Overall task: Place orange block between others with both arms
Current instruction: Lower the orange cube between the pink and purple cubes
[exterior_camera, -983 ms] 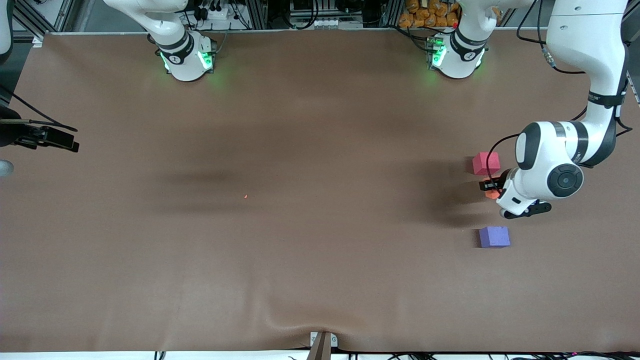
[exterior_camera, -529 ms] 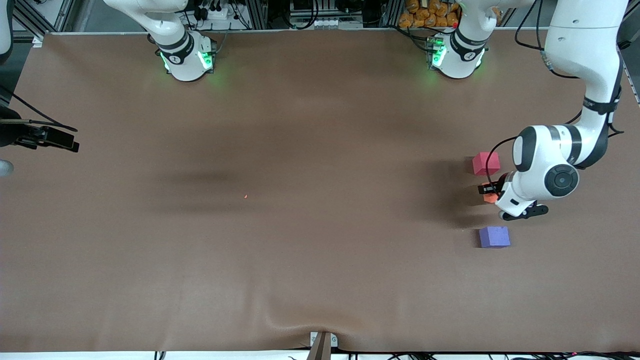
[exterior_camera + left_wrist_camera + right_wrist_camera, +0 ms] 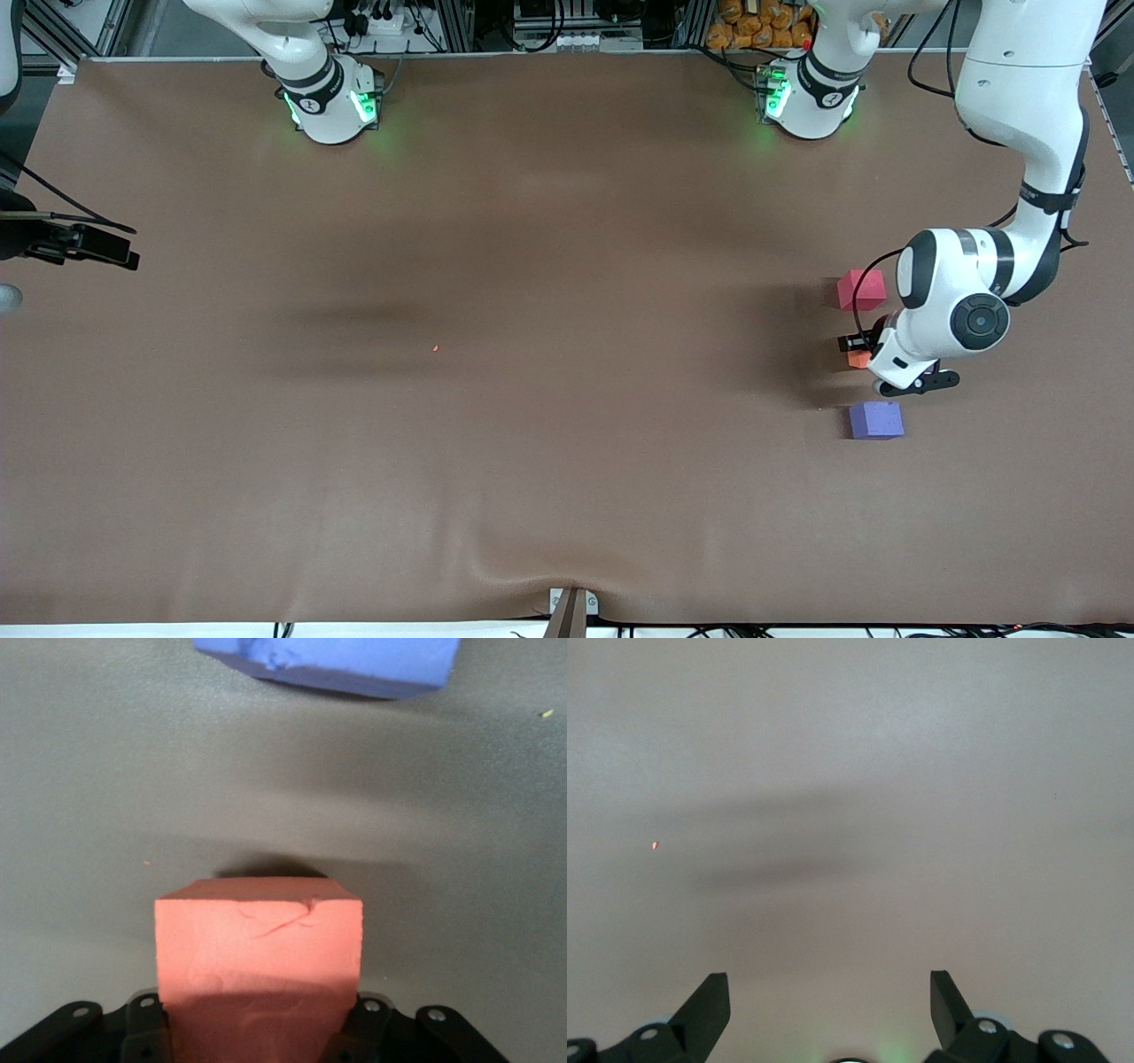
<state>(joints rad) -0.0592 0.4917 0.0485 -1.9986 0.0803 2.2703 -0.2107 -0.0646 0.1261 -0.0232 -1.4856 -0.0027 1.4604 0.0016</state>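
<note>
- The purple-blue cube (image 3: 876,420) sits on the brown table (image 3: 532,443), nearest the front camera of the three cubes, toward the left arm's end of the table. Its edge also shows in the left wrist view (image 3: 341,663).
- The left gripper (image 3: 858,351) hangs low over the gap between the purple-blue cube and the pinkish-red cube (image 3: 860,289). It is clamped on the orange block (image 3: 858,359); in the left wrist view the block (image 3: 259,970) fills the space between the black fingers (image 3: 146,1028), which press on its two sides.
- The orange block has a dark shadow just under it on the cloth. Whether it touches the table cannot be told. It is apart from both other cubes.
- The pinkish-red cube rests on the table farther from the front camera than the orange block, roughly in line with the purple-blue cube.
- A tiny orange speck (image 3: 436,348) lies on the cloth near the middle of the table, well apart from the cubes.
- The right gripper (image 3: 830,1001) waits over bare table with its fingers (image 3: 709,1005) spread wide and nothing between them; the speck shows in its wrist view (image 3: 655,845).
</note>
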